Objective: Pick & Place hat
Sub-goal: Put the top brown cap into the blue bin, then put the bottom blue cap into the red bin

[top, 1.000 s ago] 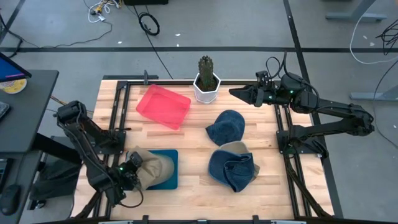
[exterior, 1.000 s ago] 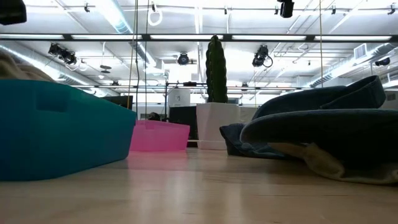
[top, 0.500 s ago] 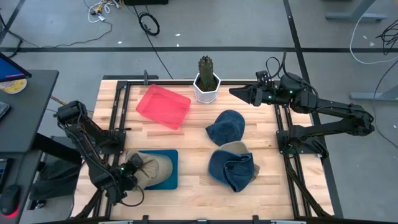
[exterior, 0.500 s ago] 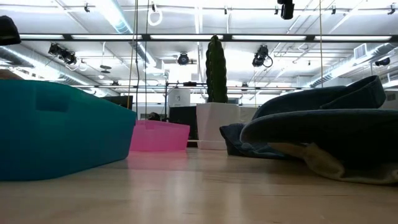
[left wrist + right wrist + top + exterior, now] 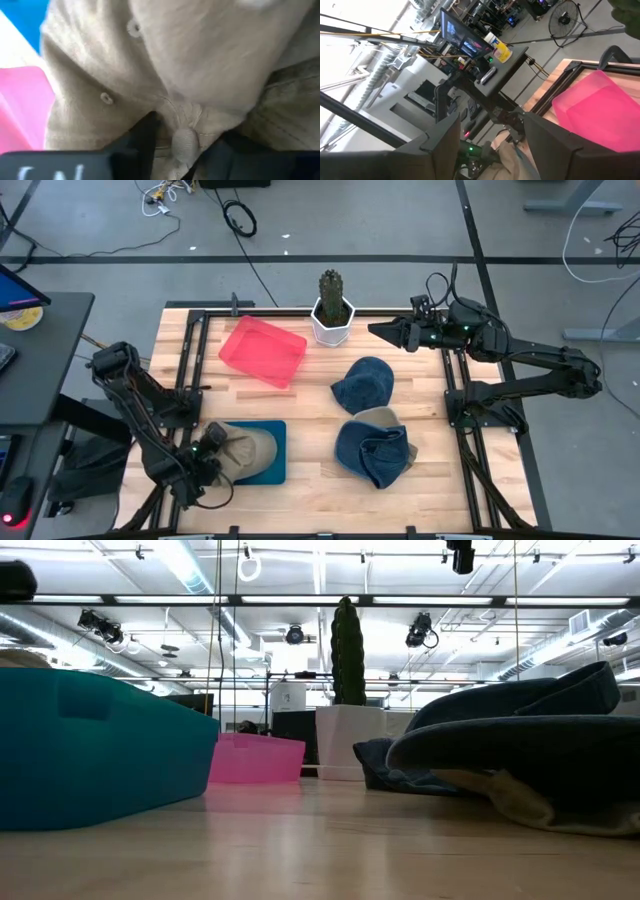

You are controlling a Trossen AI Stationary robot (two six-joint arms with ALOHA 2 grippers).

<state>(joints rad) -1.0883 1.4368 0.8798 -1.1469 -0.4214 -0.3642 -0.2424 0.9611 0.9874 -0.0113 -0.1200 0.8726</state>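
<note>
A tan hat (image 5: 250,448) lies in a blue bin (image 5: 277,448) at the table's near left; it fills the left wrist view (image 5: 200,65). My left gripper (image 5: 208,450) is at the hat's left end and opening on its cloth (image 5: 187,145). My right gripper (image 5: 385,330) hangs open above the far right of the table, beside the cactus pot, and touches nothing. Two dark blue hats (image 5: 365,383) (image 5: 375,450) rest on the wood at centre right. My left gripper has a puckered fold of the tan hat's crown, next to a small cloth button (image 5: 184,142), between its two fingers (image 5: 145,137). It comes from the table's near left side, slanting down. The hat rests in the blue bin (image 5: 100,750), its cloth bunched toward the fingers.
A pink bin (image 5: 263,352) sits at the far left centre, and a white pot with a cactus (image 5: 332,310) stands at the far edge. In the low view the nearer blue hat (image 5: 520,740) fills the right side. Bare wood lies between the bins and the hats.
My left gripper has moved a little toward the table's near left corner and has come down lower over the blue bin. The tan hat has stayed in the bin.
</note>
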